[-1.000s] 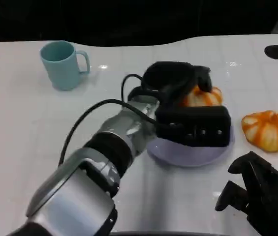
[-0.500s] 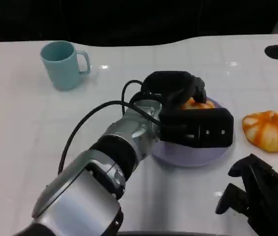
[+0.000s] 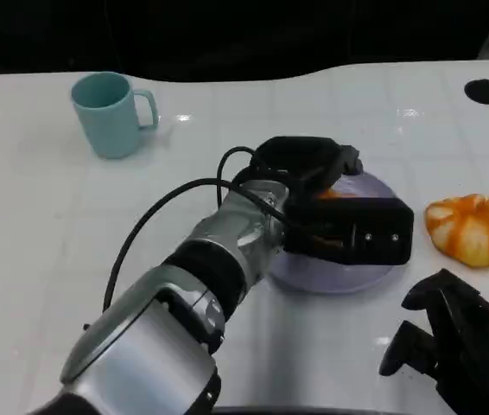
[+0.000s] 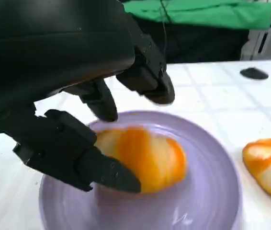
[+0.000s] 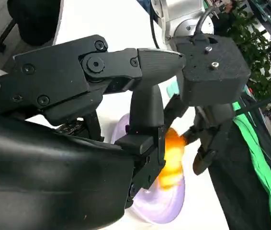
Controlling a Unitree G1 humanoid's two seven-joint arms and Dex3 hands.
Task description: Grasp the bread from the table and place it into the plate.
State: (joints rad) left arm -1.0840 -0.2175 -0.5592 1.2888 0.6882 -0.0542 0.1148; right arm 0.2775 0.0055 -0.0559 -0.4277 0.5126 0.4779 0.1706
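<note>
Lowered left hand (image 3: 314, 169), bread (image 4: 142, 158) on plate (image 4: 212, 191)

Bread (image 3: 334, 192) in the head view mostly hidden behind the left hand (image 3: 331, 203), plate (image 3: 374, 275) partly covered at its 9 o'clock side, second bread (image 4: 269, 168) cut by the left wrist picture's edge, right hand (image 3: 456, 341) cut at the corner

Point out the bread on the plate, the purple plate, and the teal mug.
bread on the plate (image 4: 142, 158), left wrist view, its orange top
purple plate (image 4: 212, 191), left wrist view, bare inner surface
teal mug (image 3: 106, 117), head view, its side wall
</note>
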